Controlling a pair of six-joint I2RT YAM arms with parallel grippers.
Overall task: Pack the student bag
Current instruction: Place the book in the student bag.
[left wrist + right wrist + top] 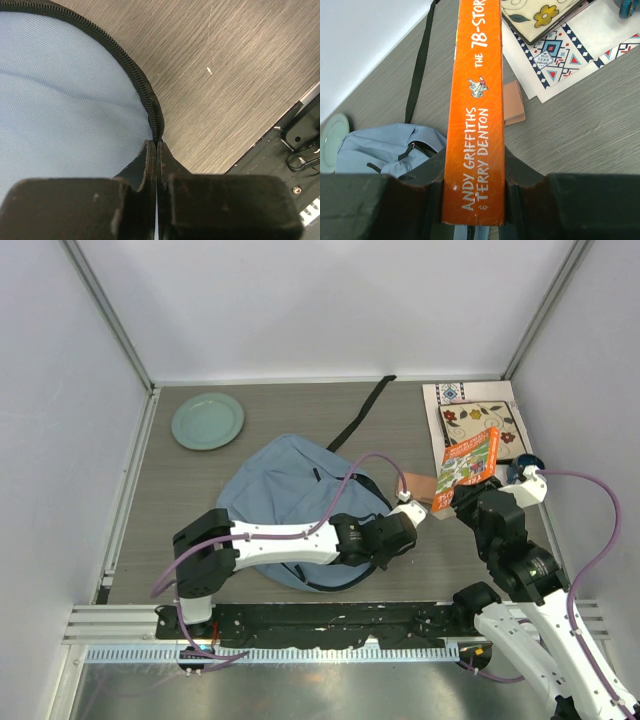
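Mia: Where is the student bag?
Tom: Flat in the middle of the table, with its round end close to the near edge. It's soft blue-grey cloth, and a bumpy black zipper runs along its rim.
Mia: What about the left gripper?
Tom: Its two black jaws are pressed tight together, with the tips right at the zipper. I can't tell if they pinch it.
Mia: And the right gripper?
Tom: It squeezes a thin orange book by its smooth spine, which has white letters on it, near the right edge.
Mia: Anything else?
Tom: A round pale green plate by the far left corner, a flat patterned sheet in the far right corner, and a long black strap lying toward the far edge.
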